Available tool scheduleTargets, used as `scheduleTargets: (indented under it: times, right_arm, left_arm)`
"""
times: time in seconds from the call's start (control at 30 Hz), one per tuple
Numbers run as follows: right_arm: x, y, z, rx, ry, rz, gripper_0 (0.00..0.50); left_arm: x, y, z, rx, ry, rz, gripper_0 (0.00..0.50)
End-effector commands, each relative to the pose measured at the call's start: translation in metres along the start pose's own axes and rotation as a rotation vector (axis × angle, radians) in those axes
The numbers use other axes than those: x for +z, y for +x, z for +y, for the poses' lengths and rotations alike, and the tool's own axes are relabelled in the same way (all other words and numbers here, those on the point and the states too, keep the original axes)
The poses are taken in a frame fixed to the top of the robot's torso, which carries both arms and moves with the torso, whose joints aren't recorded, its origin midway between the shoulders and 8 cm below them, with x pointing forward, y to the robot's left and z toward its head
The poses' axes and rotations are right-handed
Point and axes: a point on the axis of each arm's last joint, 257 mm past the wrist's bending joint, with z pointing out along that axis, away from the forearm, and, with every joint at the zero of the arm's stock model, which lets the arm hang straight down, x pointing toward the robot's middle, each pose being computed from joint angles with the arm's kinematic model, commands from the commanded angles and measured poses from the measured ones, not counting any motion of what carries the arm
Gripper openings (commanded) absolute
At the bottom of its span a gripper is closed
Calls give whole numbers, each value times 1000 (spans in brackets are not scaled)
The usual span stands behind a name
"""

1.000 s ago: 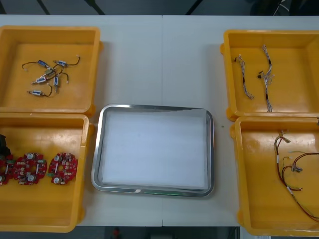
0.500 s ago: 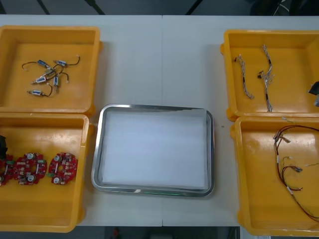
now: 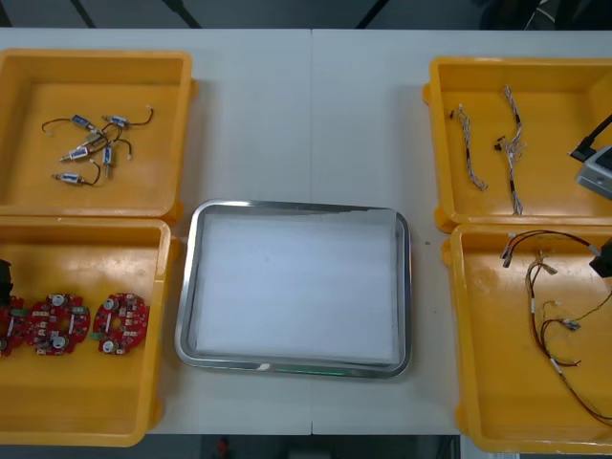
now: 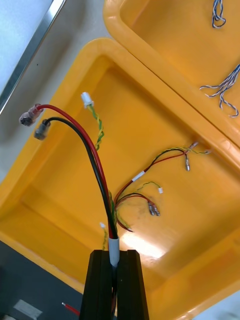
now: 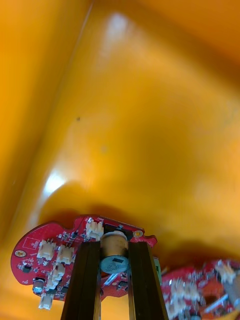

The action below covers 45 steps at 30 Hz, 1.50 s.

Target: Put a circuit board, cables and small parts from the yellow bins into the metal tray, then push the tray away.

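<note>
We look down on a light table (image 3: 316, 115) with a metal tray (image 3: 185, 287) at its centre, white inside.

Left of the tray, on the side nearer us, sits the board bin (image 3: 96, 402). Our left gripper (image 5: 114, 250) is down inside it, at the end farthest from the tray. Its fingers (image 5: 87, 270) are clamped on a tan part that stands up from a round red board (image 5: 45, 252). The other boards (image 3: 120, 323) lie flat between that one and the tray.

Right of the tray, also on the nearer side, sits the cable bin (image 3: 497, 363). Our right gripper (image 4: 114, 257) hangs above it, at the side away from the tray. Its two fingers (image 4: 100, 285) are pinched tight on the white sleeve of a red-black cable (image 4: 95, 165). This cable arcs up from the grip, and its two capped ends reach toward the bin wall closest to the tray. Loose cables (image 4: 150, 192) lie on the bin floor beneath it.

Farther from us, the parts bin (image 3: 186, 134) left of the tray holds small metal parts (image 3: 91, 148). The far bin (image 3: 435, 143) right of the tray holds twisted cables (image 3: 512, 143).
</note>
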Motion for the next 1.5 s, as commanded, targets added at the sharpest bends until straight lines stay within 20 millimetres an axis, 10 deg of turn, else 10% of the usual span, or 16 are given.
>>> scheduleTargets:
  times: [0.03,0.77,1.5]
  right_arm:
    - [0,-15,12,3,15,-8,0]
    - [1,-16,12,7,24,-4,0]
    - [1,-16,12,7,24,-4,0]
  left_arm:
    - [-40,-12,11,-48,-40,6,0]
    - [-123,-16,-5,23,-63,30,0]
    - [-165,27,-91,-21,42,21,0]
